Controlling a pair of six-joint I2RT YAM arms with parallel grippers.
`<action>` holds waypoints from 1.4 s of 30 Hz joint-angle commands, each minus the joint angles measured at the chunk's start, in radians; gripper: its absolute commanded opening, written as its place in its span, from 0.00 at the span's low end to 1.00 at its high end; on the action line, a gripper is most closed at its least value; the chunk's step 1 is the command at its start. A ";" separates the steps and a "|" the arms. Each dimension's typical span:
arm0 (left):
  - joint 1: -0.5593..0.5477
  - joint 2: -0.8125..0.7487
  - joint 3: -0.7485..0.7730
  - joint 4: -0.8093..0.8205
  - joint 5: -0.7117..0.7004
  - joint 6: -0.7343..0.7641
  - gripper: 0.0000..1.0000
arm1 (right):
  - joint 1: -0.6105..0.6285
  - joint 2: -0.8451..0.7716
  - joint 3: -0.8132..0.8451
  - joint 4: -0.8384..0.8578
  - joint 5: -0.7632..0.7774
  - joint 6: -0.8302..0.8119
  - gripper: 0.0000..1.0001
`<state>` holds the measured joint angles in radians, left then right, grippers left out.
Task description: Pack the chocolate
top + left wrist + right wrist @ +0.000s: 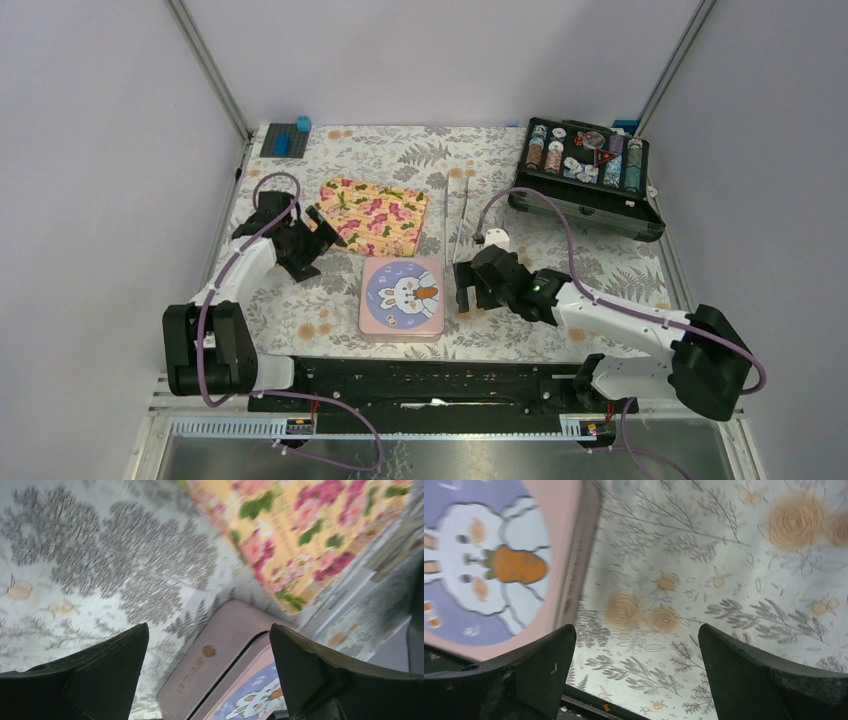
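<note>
No chocolate shows in any view. A pink square box [401,298] with a bunny-and-carrot lid lies shut on the floral tablecloth in front of the arms. My left gripper [318,238] hovers open to the box's upper left. In the left wrist view the left gripper [208,630] has its jaws wide apart above the box's side [220,645], and nothing lies between them. My right gripper [462,285] stands open just right of the box. In the right wrist view this gripper [636,627] is empty over bare cloth, with the box lid [569,530] at the upper left.
A yellow cloth with pink flowers [375,215] lies behind the box, also in the left wrist view [310,535]. Metal tongs [460,215] lie beside it. A black case of poker chips [585,170] sits at the back right. A dark plate with blue bricks [285,138] is at the back left.
</note>
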<state>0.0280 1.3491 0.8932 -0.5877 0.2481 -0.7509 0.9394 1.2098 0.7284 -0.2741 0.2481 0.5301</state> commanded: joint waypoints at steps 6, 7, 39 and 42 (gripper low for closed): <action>0.005 -0.076 -0.170 -0.036 -0.051 0.028 0.99 | -0.029 0.182 0.042 -0.009 0.022 0.068 1.00; 0.004 -0.079 -0.177 -0.037 -0.041 0.034 0.99 | -0.030 0.201 0.053 0.001 0.013 0.065 1.00; -0.149 -0.288 0.120 -0.180 -0.294 0.065 0.99 | 0.007 0.093 0.199 -0.022 -0.010 0.040 0.99; -0.294 -0.264 0.199 -0.208 -0.320 0.072 0.99 | 0.078 0.137 0.244 -0.028 0.009 0.054 0.99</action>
<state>-0.1219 1.0801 0.9943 -0.7681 -0.0036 -0.6964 0.9386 1.2999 0.9035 -0.3031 0.2451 0.5594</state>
